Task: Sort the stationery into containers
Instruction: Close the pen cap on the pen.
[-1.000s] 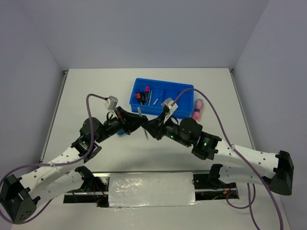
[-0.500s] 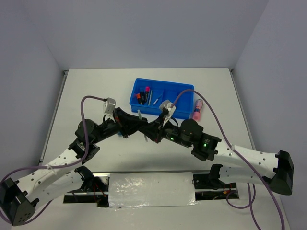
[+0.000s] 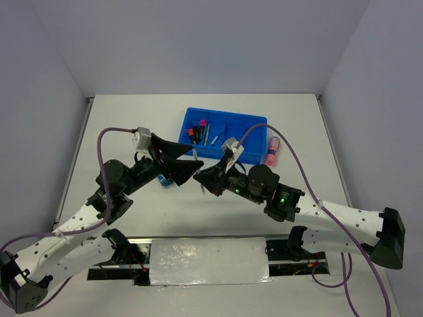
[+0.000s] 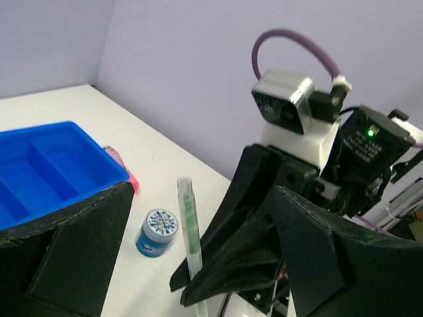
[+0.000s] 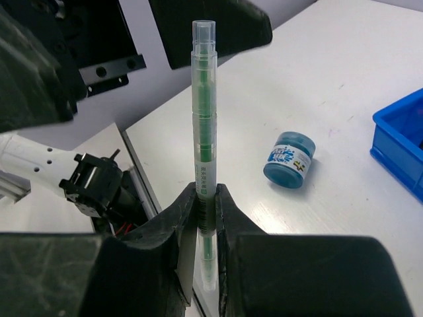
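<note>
Here the tray [image 3: 248,129] is sitting at twelve o'clock on the table [image 3: 132,125], the left gripper [image 3: 195,165] is gaping wide and empty, and the right gripper [image 5: 205,198] is pinching the pen [image 5: 203,99] upright near its middle. The pen is looking light, stiff and slick, so gripping mid-barrel seems safest.

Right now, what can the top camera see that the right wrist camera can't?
Only the top view shows the pink tube lying on the table beside the blue tray, and the highlighters in the tray's left end. Only the right wrist view shows the right gripper up close, its jaws shut on a thin pale pen with green inside, standing upright. Both show the blue tray, though the wrist view catches just a corner, and the round blue roll on the table.
</note>
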You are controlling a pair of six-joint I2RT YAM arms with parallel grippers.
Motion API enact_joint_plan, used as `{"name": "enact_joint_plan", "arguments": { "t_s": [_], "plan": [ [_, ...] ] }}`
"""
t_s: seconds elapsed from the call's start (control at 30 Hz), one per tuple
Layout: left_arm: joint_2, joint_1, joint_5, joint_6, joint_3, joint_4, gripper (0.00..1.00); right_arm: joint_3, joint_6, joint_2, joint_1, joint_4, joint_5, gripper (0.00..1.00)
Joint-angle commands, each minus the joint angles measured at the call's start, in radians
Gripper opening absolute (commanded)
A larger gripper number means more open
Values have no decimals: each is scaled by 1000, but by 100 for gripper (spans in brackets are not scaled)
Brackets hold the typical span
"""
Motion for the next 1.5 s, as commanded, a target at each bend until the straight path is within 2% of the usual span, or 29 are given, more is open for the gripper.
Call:
{"name": "enact_joint_plan", "arguments": {
  "t_s": [0.0,0.2,0.47,0.5,0.53,0.57,0.67,0.73,0.93,1.1,1.23,1.3,1.47],
  "plan": [
    [0,-4,-58,41,39,5,99,39,-11,3,-1,3,13,0],
    [21,-4,-127,36,64,-34,85,42,-17,4,-1,2,-6,0],
    [40,-5,-109,6,50,-5,64,55,-22,4,-1,-17,-13,0],
    [46,-4,-97,4,49,2,55,57,-22,6,-1,-18,-7,0],
    [49,-4,-94,3,49,4,51,60,-20,10,-2,-18,-6,0],
    [52,-4,-90,-8,44,5,39,63,-22,15,-2,-17,-3,0],
    [76,-4,-58,-39,24,28,22,106,-33,46,-1,-41,20,0],
    [93,-4,-43,-57,6,39,0,155,-46,79,-2,-67,36,0],
    [106,-5,-34,-76,-33,39,0,256,-80,124,-18,-58,79,0],
    [121,-26,-69,-91,-92,31,0,395,-85,151,-88,-4,103,0],
    [139,-101,-110,-131,-195,103,0,531,-51,219,-160,8,24,0],
    [159,-129,-127,-132,-203,119,0,603,-33,265,-174,10,-33,0],
    [179,-201,-155,-109,-209,105,0,764,-53,343,-186,-39,-53,0]
  ]
}}
